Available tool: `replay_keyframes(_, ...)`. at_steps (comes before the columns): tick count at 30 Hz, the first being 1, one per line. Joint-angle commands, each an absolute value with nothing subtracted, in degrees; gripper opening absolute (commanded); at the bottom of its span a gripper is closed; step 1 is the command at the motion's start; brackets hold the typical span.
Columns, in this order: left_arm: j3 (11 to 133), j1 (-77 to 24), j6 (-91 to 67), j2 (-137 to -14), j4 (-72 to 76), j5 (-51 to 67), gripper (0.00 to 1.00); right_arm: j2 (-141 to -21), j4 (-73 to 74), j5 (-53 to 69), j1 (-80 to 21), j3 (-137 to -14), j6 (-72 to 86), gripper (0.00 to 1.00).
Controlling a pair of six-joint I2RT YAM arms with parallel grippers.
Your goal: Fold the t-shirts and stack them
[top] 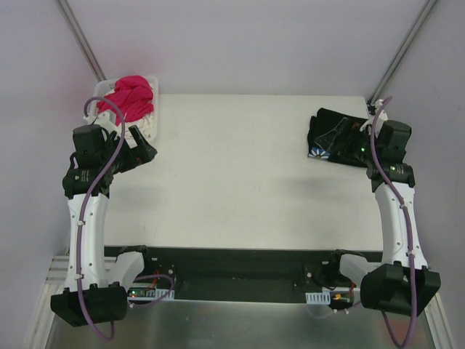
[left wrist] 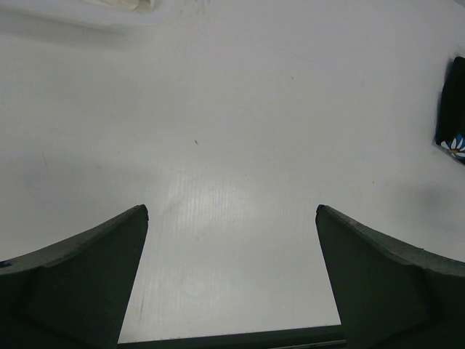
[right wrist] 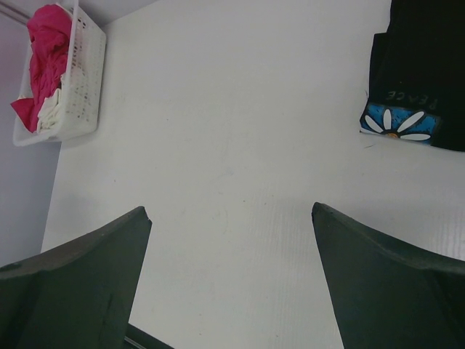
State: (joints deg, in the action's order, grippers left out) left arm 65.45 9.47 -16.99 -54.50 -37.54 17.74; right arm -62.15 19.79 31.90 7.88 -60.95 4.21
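Now both my grippers stand spread wide and hold nothing. My left gripper (top: pixel 145 153) (left wrist: pixel 231 214) hangs over bare table (top: pixel 232 174) near the far left corner, just beside the basket (top: pixel 155 109) (right wrist: pixel 83 80). The basket sits in that corner with the pink tee (top: pixel 131 94) (right wrist: pixel 43 51) heaped over its rim and the cream tee (right wrist: pixel 49 116) bunched under it. My right gripper (top: pixel 361 145) (right wrist: pixel 231 211) is by the far right corner, at the edge of the black tee (top: pixel 338 134) (right wrist: pixel 421 65) (left wrist: pixel 452 109). That tee lies flat on the table there, apart from the others, its daisy on a blue square showing at one edge.
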Motion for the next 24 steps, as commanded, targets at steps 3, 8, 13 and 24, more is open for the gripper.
replay_keyframes(3,66.3,9.5,-16.2,-53.6,-36.0,18.1,0.99,-60.8,18.8,31.3,7.7,-61.0,3.0,0.96)
replay_keyframes(8,65.8,9.3,-15.8,-53.3,-36.1,17.3,0.99,-60.4,18.2,31.0,7.7,-60.5,3.6,0.96)
replay_keyframes(13,65.5,9.3,-15.5,-53.3,-36.0,16.6,0.99,-60.6,16.7,31.7,7.7,-60.0,5.9,0.96)
replay_keyframes(24,64.8,8.3,-14.4,-52.7,-36.1,13.3,0.99,-62.1,16.0,29.4,7.2,-59.9,9.4,0.96)
